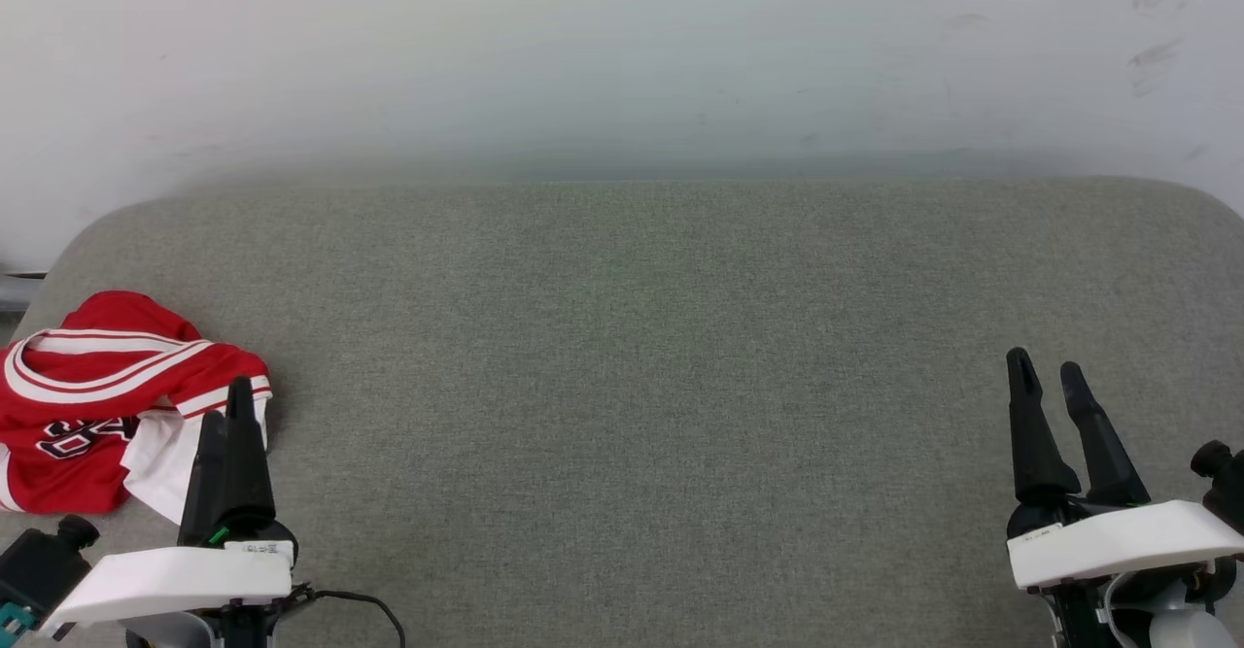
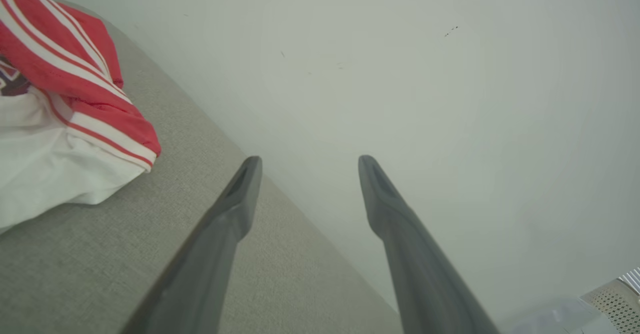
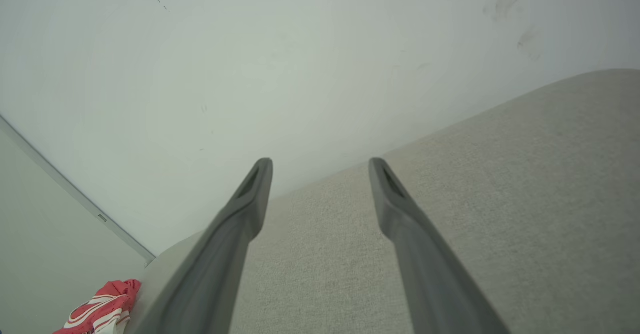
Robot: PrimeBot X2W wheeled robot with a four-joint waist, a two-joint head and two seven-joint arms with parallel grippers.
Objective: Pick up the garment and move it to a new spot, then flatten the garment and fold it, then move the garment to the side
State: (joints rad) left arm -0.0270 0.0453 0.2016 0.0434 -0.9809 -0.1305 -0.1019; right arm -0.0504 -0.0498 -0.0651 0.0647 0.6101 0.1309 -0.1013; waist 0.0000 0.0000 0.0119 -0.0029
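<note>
Garment crumpled at the left end of a grey, possibly cushioned, surface. Left hand just beside it, right hand well apart; both spread.

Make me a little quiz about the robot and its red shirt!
1. Fill in: the left tool and the right tool both stand ____.
2. Where on the grey cushion does the red shirt lie? A: the robot's left end. B: the middle. C: the robot's right end.
3. True or false: the left tool is gripping the red shirt.
Key: 1 open; 2 A; 3 false.
</note>
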